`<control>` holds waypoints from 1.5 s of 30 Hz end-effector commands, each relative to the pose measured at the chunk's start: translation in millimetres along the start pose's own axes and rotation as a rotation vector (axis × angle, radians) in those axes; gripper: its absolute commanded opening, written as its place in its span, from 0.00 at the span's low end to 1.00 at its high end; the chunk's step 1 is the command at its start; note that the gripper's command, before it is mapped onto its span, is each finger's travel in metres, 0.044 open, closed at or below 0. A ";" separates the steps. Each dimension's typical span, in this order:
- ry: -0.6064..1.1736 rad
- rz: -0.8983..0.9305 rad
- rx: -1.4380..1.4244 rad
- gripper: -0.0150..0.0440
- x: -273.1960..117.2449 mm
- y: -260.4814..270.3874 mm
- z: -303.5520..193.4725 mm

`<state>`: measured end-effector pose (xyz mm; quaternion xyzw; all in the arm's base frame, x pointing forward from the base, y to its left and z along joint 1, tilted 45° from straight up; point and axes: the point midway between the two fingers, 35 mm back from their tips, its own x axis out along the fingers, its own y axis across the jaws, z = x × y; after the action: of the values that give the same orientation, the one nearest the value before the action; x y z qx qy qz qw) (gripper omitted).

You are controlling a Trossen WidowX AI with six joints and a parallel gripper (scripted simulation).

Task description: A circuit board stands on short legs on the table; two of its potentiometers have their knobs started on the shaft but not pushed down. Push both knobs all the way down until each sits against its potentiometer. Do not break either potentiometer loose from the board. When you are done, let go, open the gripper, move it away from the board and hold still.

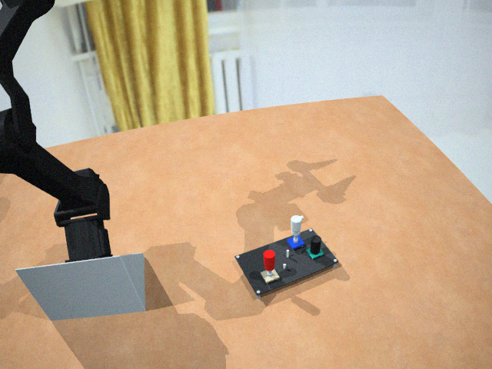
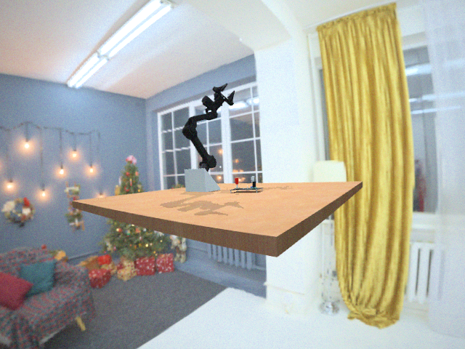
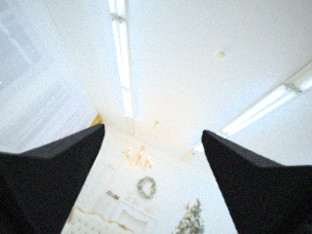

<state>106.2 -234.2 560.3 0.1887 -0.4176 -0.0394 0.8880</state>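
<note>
The dark circuit board [image 1: 248, 264] [image 2: 244, 190] stands on short legs on the table. A red knob [image 1: 268, 260] [image 2: 236, 181] stands high over a beige potentiometer [image 1: 270, 277], with shaft showing below it. A white knob [image 1: 295, 224] [image 2: 252, 178] stands likewise over a blue potentiometer [image 1: 295, 243]. A black knob [image 1: 315, 245] [image 2: 253, 184] sits low on a teal potentiometer [image 1: 314, 254]. My gripper [image 2: 229, 88] [image 3: 154, 132] is open and empty, high above the table and pointing upward, away from the board. It is out of frame in the top view.
Two small pale posts [image 1: 287, 253] [image 1: 284, 266] stand on the board between the potentiometers. A grey wedge-shaped block [image 1: 91, 286] [image 2: 197, 180] is under the arm's base, to the left of the board. The wrist view shows only the fingers, ceiling and walls.
</note>
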 end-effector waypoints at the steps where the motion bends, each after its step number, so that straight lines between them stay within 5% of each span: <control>1: -0.001 0.001 -0.001 0.89 -0.3 0.8 0.5; 15: -0.120 0.154 -0.276 0.26 -17.0 100.0 30.7; 31: -0.185 0.383 -0.656 0.25 -32.7 225.6 4.1; 45: -0.133 0.625 -0.967 0.25 -42.2 312.2 -79.7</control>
<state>96.3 63.5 608.1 -0.3349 -0.4577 0.0073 0.8236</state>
